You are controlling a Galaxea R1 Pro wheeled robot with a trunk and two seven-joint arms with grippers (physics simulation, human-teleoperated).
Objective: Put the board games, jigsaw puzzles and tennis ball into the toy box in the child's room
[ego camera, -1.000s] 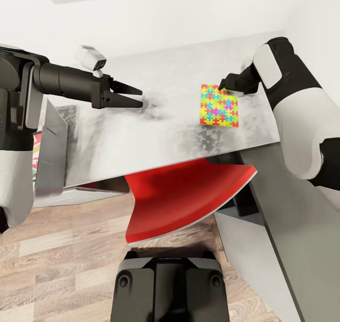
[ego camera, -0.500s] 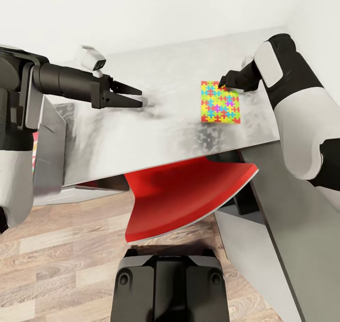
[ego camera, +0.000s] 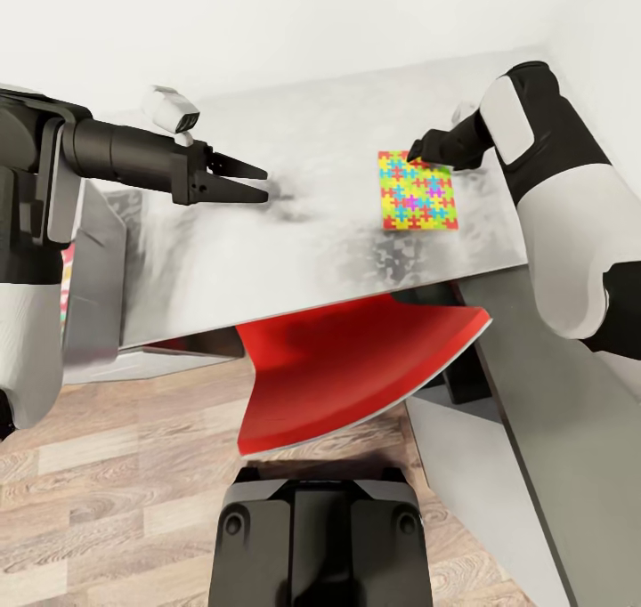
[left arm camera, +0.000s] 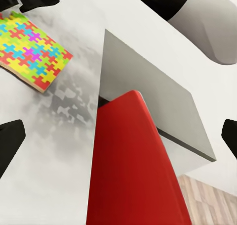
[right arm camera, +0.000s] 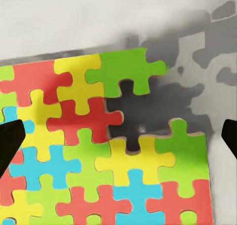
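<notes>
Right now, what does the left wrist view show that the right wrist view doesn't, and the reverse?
Left wrist view alone: the red chair tucked under the table edge, the lower dark-grey table section, wood floor, and the right arm. Right wrist view alone: a close look at a missing piece, a gap near the jigsaw puzzle's corner. Both: the jigsaw puzzle lying flat on the light-grey table.

No words, numbers, labels or brand marks can be read anywhere. The jigsaw puzzle (ego camera: 417, 190) on the bench (ego camera: 294, 233) carries only coloured interlocking shapes, with no lettering. A strip of printed box (ego camera: 64, 291) at the head view's left edge shows colour patches too small and cropped to read.
</notes>
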